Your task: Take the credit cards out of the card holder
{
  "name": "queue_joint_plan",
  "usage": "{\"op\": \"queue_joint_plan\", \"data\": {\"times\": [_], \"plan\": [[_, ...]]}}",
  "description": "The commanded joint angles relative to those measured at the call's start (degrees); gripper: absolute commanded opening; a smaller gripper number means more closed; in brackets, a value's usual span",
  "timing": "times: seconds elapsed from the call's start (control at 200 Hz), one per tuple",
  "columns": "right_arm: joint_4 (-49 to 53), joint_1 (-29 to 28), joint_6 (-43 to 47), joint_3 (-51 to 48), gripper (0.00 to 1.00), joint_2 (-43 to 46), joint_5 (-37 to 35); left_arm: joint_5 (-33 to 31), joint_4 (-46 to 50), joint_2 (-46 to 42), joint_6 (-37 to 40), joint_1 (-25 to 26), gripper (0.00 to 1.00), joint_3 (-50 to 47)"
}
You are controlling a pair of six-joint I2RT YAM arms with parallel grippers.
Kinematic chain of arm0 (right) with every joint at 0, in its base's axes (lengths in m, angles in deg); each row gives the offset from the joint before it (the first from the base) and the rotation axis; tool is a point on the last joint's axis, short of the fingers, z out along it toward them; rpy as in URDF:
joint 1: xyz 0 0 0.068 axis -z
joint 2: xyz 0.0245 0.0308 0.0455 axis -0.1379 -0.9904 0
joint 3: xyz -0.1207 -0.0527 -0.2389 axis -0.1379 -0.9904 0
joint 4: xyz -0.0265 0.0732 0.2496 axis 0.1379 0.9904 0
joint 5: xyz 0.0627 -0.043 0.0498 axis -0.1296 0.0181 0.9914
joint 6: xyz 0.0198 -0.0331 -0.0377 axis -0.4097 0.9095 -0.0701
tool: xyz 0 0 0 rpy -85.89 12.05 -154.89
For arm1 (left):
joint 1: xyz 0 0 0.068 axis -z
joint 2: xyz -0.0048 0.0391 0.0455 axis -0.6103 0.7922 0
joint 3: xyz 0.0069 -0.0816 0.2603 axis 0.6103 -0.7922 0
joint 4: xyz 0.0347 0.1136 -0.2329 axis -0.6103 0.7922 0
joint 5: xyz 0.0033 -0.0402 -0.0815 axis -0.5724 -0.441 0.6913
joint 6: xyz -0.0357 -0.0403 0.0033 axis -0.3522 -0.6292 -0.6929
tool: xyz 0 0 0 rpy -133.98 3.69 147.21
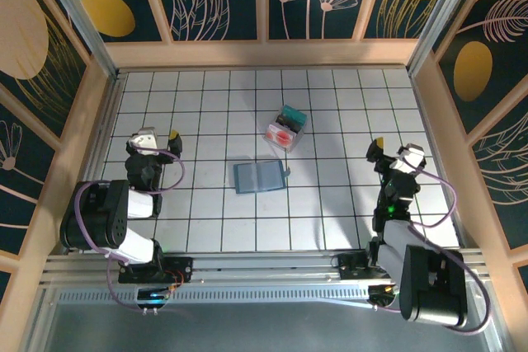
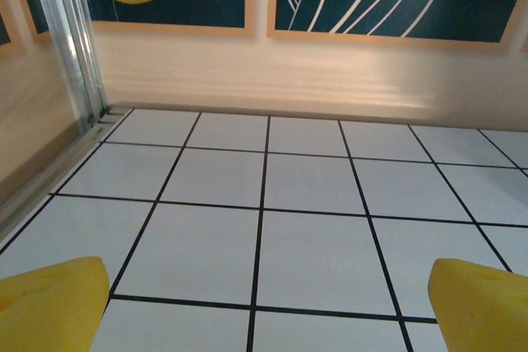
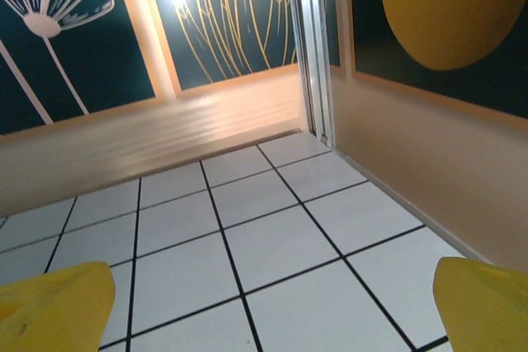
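The slate-blue card holder [image 1: 260,176] lies opened flat near the middle of the tiled floor. Just beyond it, to the right, stands a small clear box holding teal, dark and red things. My left gripper [image 1: 156,135] rests at the left side, well away from the holder. In the left wrist view it [image 2: 264,311] is open over bare tiles. My right gripper [image 1: 398,147] sits at the right side, also apart from the holder. In the right wrist view it [image 3: 272,311] stands open with nothing between its yellow fingertips [image 3: 54,302].
Wooden walls [image 1: 264,53] with patterned dark panels enclose the white tiled floor [image 1: 214,113] on three sides. An aluminium rail [image 1: 264,265] runs along the near edge by the arm bases. The right wall [image 3: 429,171] is close beside the right gripper.
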Motion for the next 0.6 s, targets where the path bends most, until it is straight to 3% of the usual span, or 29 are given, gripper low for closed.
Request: {"op": "queue_joint_plan", "data": {"times": [0.0, 0.22, 0.42, 0.596], "plan": [[-11.66, 0.75, -0.38, -0.53, 0.99, -6.21, 2.38, -0.84, 0.34, 0.25, -1.29, -0.29, 0.99, 0.64], [-13.00, 1.10, 0.83, 2.44, 0.99, -15.32, 5.35, -0.89, 0.13, 0.17, -1.29, -0.20, 0.99, 0.50], [-13.35, 2.34, 1.11, 1.64, 0.99, -14.54, 7.98, -0.83, 0.12, 0.23, -1.29, -0.19, 0.99, 0.44], [-15.75, 3.66, 1.72, 0.11, 0.99, -13.99, 15.15, -0.88, 0.06, 0.19, -1.29, -0.20, 0.99, 0.47]]}}
